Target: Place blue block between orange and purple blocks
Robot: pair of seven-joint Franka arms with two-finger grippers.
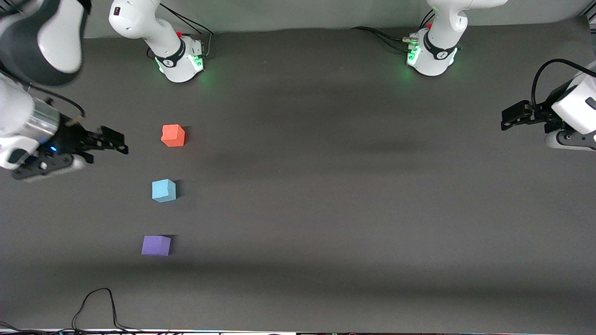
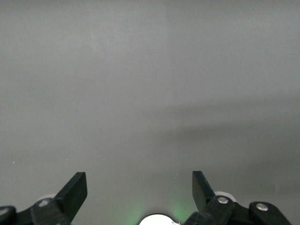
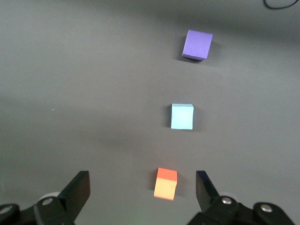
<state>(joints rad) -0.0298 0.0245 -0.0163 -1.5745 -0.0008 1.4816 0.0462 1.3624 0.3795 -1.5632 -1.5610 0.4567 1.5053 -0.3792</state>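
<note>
Three small cubes stand in a row on the dark table, toward the right arm's end. The orange block [image 1: 172, 135] [image 3: 166, 183] is farthest from the front camera and the purple block [image 1: 156, 245] [image 3: 197, 45] is nearest. The blue block [image 1: 164, 190] [image 3: 182, 116] rests between them. My right gripper [image 1: 116, 142] [image 3: 142, 187] hangs open and empty in the air beside the orange block, touching nothing. My left gripper [image 1: 510, 117] [image 2: 139, 187] waits open over bare table at the left arm's end, with no block in its wrist view.
The two arm bases [image 1: 179, 60] [image 1: 430, 56] stand at the table's back edge with cables. A black cable loop [image 1: 98, 302] lies near the front edge, closer to the camera than the purple block. The dark mat [image 1: 349, 186] stretches bare between the blocks and the left arm's end.
</note>
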